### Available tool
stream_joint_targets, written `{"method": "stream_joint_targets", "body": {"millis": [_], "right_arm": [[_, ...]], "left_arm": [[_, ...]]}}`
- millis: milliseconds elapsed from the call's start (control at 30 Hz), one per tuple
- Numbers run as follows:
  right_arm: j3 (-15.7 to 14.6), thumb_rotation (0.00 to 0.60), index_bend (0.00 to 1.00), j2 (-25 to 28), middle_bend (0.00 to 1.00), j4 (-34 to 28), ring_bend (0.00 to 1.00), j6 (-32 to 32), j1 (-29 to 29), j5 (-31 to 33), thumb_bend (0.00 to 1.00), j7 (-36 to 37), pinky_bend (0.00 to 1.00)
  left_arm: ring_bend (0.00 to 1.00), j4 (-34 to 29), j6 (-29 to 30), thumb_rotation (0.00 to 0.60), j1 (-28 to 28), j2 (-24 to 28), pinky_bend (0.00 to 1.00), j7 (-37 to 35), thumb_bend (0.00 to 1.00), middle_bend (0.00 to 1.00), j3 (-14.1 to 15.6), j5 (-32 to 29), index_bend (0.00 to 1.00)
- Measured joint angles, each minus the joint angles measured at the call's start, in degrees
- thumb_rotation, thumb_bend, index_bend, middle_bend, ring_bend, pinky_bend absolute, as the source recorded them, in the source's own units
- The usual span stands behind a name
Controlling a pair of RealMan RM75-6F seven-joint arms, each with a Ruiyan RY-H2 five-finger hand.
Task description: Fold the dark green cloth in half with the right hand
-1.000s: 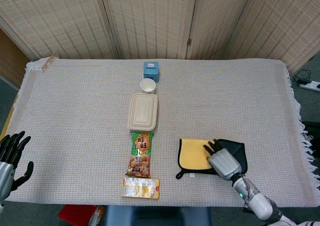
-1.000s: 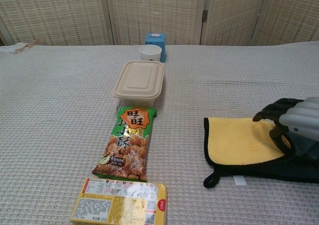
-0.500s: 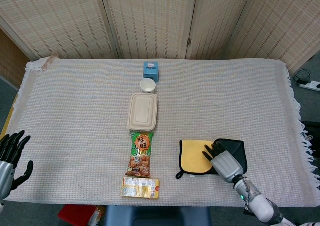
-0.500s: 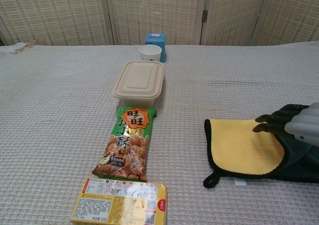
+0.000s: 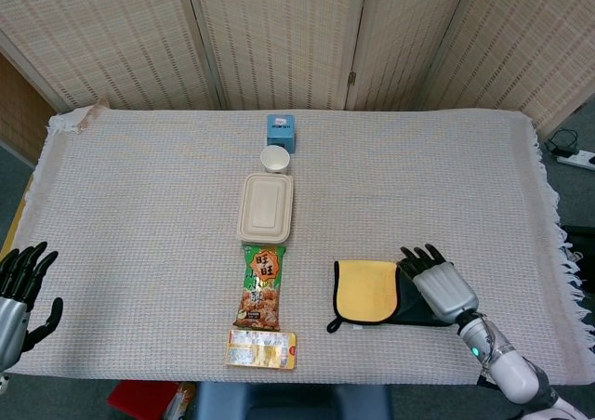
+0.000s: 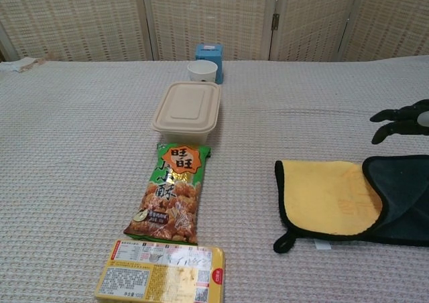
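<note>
We've got the dark green cloth [image 5: 370, 292] lying flat near the worktop's [image 5: 139, 216] front edge, right of centre, its yellow inner side up on the left part and a dark flap folded over on the right. Our right hand [image 5: 439, 283] sits over that dark end with fingers spread, nothing in them. Just left is a snack bag [image 5: 262, 286], a lidded takeaway box [image 5: 267, 207] behind it. Our left hand [image 5: 22, 290] is at the near left corner, fingers apart.
</note>
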Motion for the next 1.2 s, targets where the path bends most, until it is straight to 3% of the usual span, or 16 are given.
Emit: {"method": "stream_joint_targets", "body": {"millis": [267,467,733,1200], "right_arm": [[4.2,0.600,0.34,-7.0,0.00,15.2,0.00,-10.0,5.6,4.0,0.49,5.5,0.01],[5.4,0.600,0.37,-13.4,0.00,22.3,0.00,-13.5,8.8,6.7,0.49,6.4,0.01],[5.3,0.600,0.48,-14.9,0.02,24.4,0.00,-13.4,9.4,6.7,0.49,7.6,0.02],[3.5,0.600,0.48,-12.6,0.02,24.3,0.00,-12.5,7.8,5.7,0.49,9.5,0.02]], "left_arm": [[0.00,0.6,-3.0,0.600,-1.5,-1.0,0.00,0.6,0.59,0.05,-0.4,-1.2,0.00],[0.00,1.1,-3.4,0.600,-1.6,-0.9,0.00,-0.1,0.59,0.05,-0.8,-2.3,0.00],[0.00,1.2,-3.0,0.600,-1.4,-0.8,0.00,-0.2,0.59,0.05,-0.9,-2.8,0.00],[0.00,1.4,-4.4,0.600,-1.9,-1.5,0.00,0.9,0.59,0.05,-0.9,-3.3,0.00]]}}
